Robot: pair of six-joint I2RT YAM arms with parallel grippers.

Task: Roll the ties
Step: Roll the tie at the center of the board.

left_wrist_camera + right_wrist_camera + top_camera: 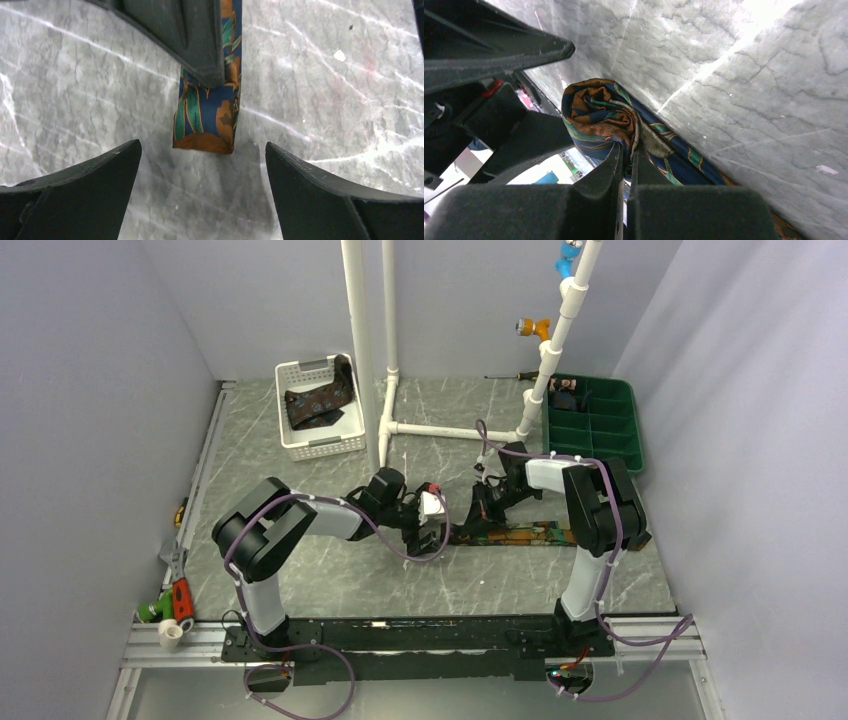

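Roll of tie (pixel 596 112) clamped in my right gripper (pixel 627 152); rolled end just ahead of my left gripper (pixel 202 150), jaws apart.

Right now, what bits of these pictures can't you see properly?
- Right wrist view: the right gripper, shut on the rolled tie, hides the roll's underside.
- Left wrist view: a black finger covers that tie's upper stretch, which runs off the top edge.
- Top view: the roll is too small and crowded to see.
- Top view: dark items in the green tray are too small to name.
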